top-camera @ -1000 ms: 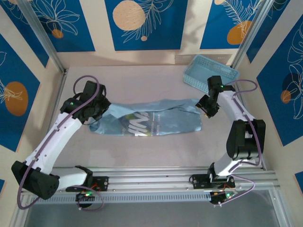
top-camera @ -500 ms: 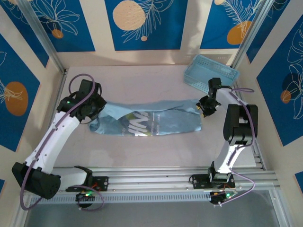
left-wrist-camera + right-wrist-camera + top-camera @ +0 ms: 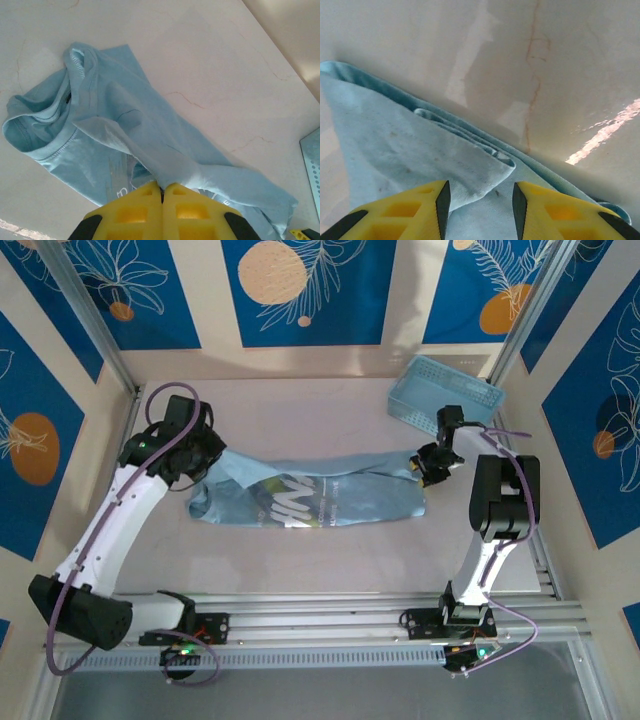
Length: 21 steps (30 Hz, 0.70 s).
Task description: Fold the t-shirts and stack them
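Note:
One light blue t-shirt [image 3: 330, 495] with white lettering lies stretched sideways across the middle of the table. My left gripper [image 3: 203, 454] is at its left end, and the left wrist view shows those yellow jaws [image 3: 162, 187] shut on nothing, high above the t-shirt [image 3: 115, 120]. My right gripper [image 3: 430, 464] is low over the right end. Its jaws [image 3: 477, 192] stand open, one on each side of a folded hem of the t-shirt [image 3: 395, 135], without pinching it.
A light-blue lattice basket [image 3: 445, 390] sits at the back right, just behind the right gripper; its corner [image 3: 312, 170] shows in the left wrist view. Bare pale tabletop [image 3: 300, 415] lies behind and in front of the shirt. Patterned walls enclose the table.
The left gripper has moved back and left, still shut but empty, above the shirt's left end. The right arm has folded in and the right gripper's jaws have narrowed over the right end.

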Available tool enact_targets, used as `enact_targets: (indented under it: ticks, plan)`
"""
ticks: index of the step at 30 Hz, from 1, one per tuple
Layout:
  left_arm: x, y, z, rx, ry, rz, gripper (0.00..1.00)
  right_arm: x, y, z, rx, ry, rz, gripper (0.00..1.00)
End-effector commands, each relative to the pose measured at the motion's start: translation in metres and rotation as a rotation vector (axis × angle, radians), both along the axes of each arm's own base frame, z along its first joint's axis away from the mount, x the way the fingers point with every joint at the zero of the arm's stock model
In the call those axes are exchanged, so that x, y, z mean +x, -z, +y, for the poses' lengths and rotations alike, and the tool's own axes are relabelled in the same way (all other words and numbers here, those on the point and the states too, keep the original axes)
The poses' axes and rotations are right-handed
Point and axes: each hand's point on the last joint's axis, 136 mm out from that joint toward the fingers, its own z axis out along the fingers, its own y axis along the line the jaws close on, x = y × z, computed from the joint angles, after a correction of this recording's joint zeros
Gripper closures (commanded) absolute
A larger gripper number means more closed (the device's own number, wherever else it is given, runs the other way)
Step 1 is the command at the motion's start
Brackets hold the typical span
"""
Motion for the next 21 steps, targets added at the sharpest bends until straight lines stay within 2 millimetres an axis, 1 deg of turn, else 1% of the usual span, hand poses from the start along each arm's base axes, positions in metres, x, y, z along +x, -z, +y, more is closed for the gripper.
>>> enact_targets:
  ticks: [1, 4, 8, 12, 16, 19, 20, 21]
  plan:
    - [0.001, -0.007, 0.001, 0.000, 0.014, -0.010, 1.00, -0.011, 0.001, 0.006, 0.016, 0.037, 0.045, 0.57]
    - [0.000, -0.005, 0.001, -0.004, 0.013, -0.006, 1.00, -0.010, 0.005, 0.008, 0.031, 0.046, 0.033, 0.56]
    - [-0.003, -0.002, 0.001, -0.008, 0.016, 0.002, 1.00, 0.004, 0.007, 0.005, 0.029, 0.043, 0.007, 0.59]
    - [-0.005, 0.000, 0.001, -0.010, 0.018, 0.006, 1.00, 0.010, 0.011, 0.002, 0.022, 0.047, 0.020, 0.69]
    - [-0.004, 0.000, 0.001, -0.009, 0.018, 0.005, 1.00, 0.010, 0.014, 0.002, 0.023, 0.056, 0.033, 0.83]
    - [-0.002, 0.001, 0.001, -0.004, 0.020, 0.004, 1.00, 0.011, 0.005, -0.001, 0.004, 0.059, 0.008, 0.96]
    - [0.000, 0.001, 0.000, -0.004, 0.023, 0.005, 1.00, 0.014, -0.002, -0.002, -0.005, 0.054, -0.015, 0.99]
    - [0.001, 0.002, -0.001, -0.003, 0.025, 0.006, 1.00, 0.017, -0.009, -0.003, -0.016, 0.045, -0.036, 1.00]
